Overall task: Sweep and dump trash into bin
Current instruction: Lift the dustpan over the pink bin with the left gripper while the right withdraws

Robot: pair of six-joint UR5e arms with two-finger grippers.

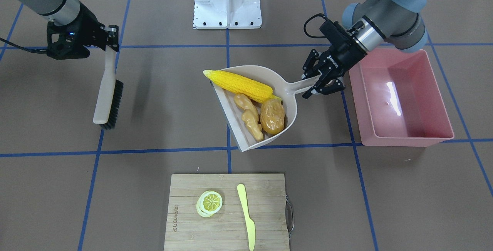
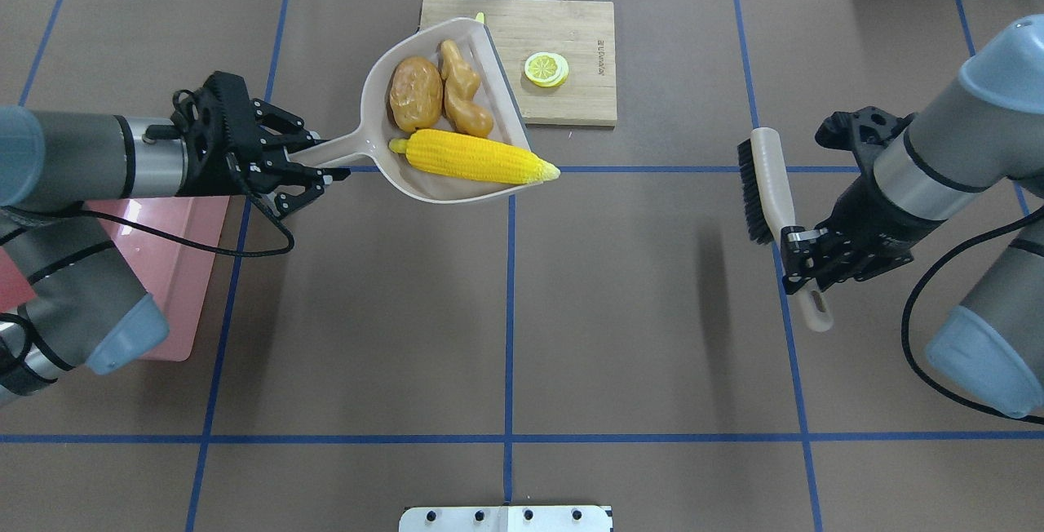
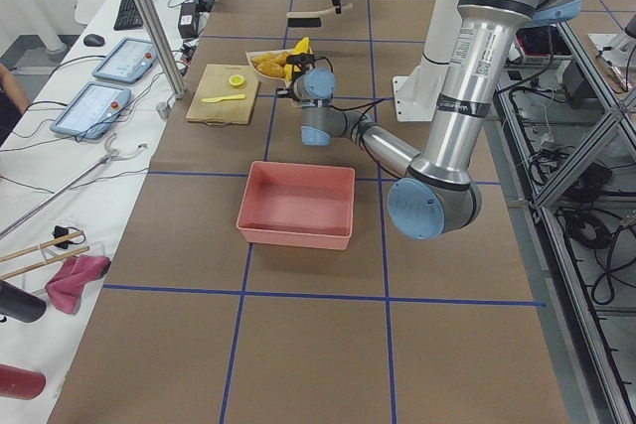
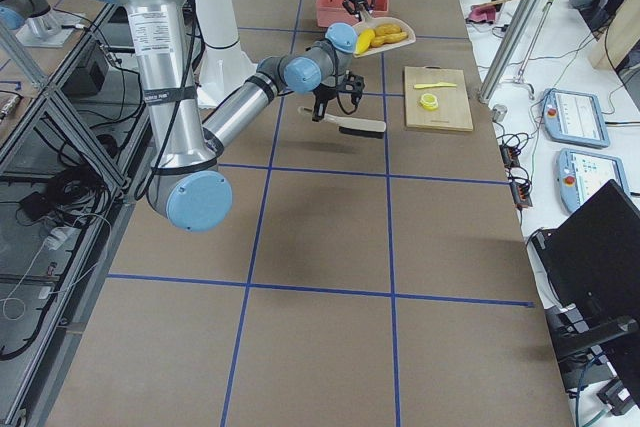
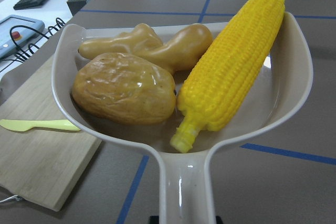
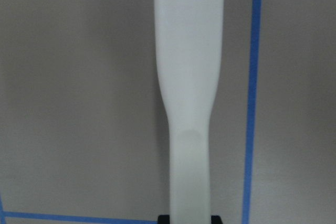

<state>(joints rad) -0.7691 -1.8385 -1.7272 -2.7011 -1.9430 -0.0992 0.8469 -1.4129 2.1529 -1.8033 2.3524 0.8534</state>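
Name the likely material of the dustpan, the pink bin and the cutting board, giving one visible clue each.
Dustpan: likely beige plastic, smooth, moulded, slight sheen.
Pink bin: probably glossy plastic, glare inside.
Cutting board: apparently bamboo or wood, matte, striped grain.

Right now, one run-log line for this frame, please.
left gripper: shut on dustpan | dustpan: aloft, carrying corn, potato, ginger | right gripper: shut on brush | bin: no trash inside
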